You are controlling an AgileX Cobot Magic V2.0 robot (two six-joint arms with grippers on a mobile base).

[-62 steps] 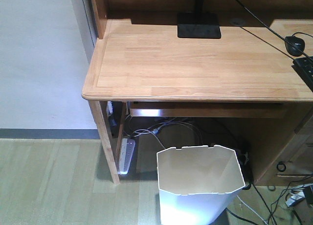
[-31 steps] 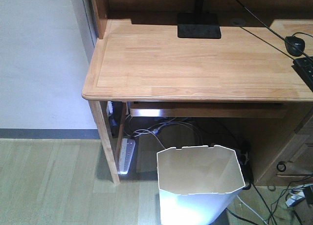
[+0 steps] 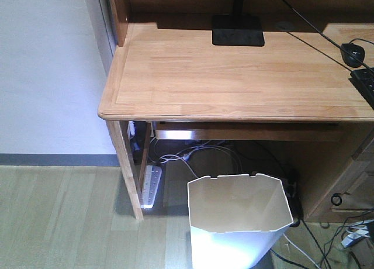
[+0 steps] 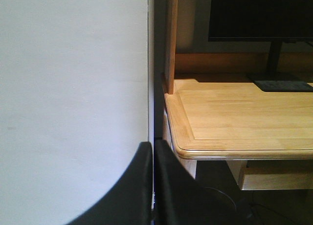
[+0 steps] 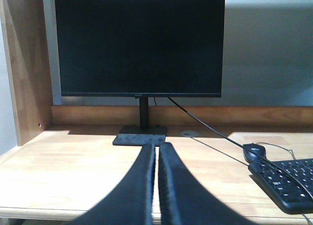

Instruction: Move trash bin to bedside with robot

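Note:
The white trash bin point(image 3: 238, 222) with a notched angular rim stands upright on the floor in front of the wooden desk, at the lower middle of the front view. The inside I can see is cream and holds nothing. My left gripper point(image 4: 153, 149) is shut and empty, pointing at the white wall beside the desk's left corner. My right gripper point(image 5: 157, 150) is shut and empty, held above the desk top, pointing at the monitor. Neither arm shows in the front view. The bed is out of view.
The light wooden desk point(image 3: 234, 76) carries a black monitor point(image 5: 139, 46) on a stand, a mouse point(image 3: 352, 54) and a keyboard point(image 5: 286, 183). Under the desk lie a white power strip point(image 3: 151, 187) and tangled cables point(image 3: 198, 155). A white wall point(image 3: 47, 70) is at left.

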